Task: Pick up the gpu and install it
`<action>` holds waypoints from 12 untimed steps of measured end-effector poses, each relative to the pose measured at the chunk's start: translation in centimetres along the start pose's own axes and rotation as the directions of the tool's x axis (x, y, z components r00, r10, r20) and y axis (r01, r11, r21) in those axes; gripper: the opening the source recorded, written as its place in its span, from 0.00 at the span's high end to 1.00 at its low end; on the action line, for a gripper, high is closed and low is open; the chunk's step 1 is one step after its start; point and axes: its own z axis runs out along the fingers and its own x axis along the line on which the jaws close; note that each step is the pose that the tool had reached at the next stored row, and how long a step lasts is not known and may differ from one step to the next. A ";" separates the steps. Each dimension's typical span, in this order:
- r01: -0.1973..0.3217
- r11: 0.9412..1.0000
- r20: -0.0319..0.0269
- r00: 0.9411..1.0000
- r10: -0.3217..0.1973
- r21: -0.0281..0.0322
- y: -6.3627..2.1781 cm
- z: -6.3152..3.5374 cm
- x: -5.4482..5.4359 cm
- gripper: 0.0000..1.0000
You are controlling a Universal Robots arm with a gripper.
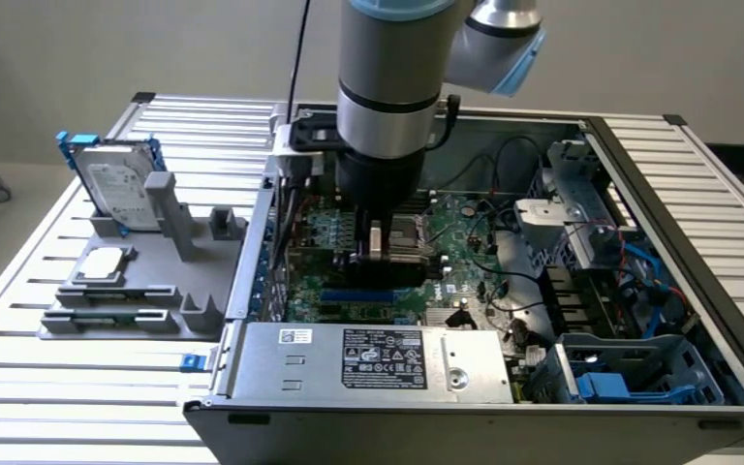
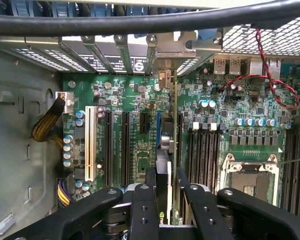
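One gpu (image 2: 163,175), one drive (image 1: 120,194) (upright), one case (image 1: 476,436).

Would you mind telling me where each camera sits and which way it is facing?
Exterior view: off the arm, raised, looking down at an angle into the open computer case; the arm shows, reaching in.
Wrist view: on the wrist, looking along the gripper, shut on the gpu, down at the motherboard.
Shared: both see the motherboard inside the case.
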 end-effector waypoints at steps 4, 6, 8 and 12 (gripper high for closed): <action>0.000 1.000 0.000 1.000 0.000 -0.001 0.05 0.15 0.1 0.74; 0.000 1.000 0.000 1.000 0.000 -0.002 0.07 0.22 0.1 0.74; 0.000 1.000 0.000 1.000 0.000 -0.003 0.09 0.30 0.2 0.74; 0.000 1.000 0.000 1.000 0.000 -0.004 0.13 0.44 0.3 0.74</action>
